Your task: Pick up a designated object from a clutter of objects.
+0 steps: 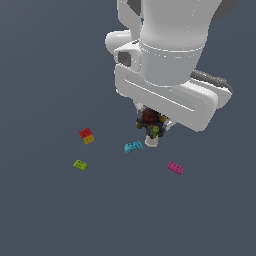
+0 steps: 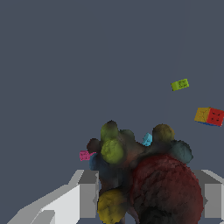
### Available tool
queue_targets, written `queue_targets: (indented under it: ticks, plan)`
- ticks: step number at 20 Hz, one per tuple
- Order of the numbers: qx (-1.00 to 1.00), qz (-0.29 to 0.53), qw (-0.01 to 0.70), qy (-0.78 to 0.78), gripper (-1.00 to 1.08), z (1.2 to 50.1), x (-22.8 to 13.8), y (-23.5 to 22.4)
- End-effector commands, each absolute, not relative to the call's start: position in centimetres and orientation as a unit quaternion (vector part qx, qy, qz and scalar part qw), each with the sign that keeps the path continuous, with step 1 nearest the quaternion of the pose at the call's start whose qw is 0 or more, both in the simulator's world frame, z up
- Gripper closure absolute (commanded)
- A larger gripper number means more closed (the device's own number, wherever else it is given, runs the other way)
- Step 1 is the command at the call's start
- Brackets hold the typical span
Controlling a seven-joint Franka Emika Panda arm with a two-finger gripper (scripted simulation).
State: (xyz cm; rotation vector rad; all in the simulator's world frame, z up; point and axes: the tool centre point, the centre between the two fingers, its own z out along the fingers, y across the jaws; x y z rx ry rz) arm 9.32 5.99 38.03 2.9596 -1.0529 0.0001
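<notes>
Cluster (image 2: 144, 179) between fingers (image 2: 87, 194).

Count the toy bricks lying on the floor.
4. Red-orange brick toward the exterior view's left, lime green brick below it, cyan brick near the centre, pink brick to the right. The arm could hide others.

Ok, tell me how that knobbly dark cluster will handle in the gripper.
The dark cluster looks lumpy and rounded, so it may pivot between the fingers. Its bumps probably give uneven contact, so slipping seems possible. Released on the floor, it would likely roll a little.
</notes>
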Motion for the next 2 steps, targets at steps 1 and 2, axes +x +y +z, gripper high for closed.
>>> queue_targets:
  ticks: [1, 2]
  plan:
    - [0.942, 0.000, 0.000, -0.335, 1.08, 38.44, 9.36, 6.03]
    - [0.942, 0.000, 0.000, -0.335, 1.08, 38.46, 9.36, 6.03]
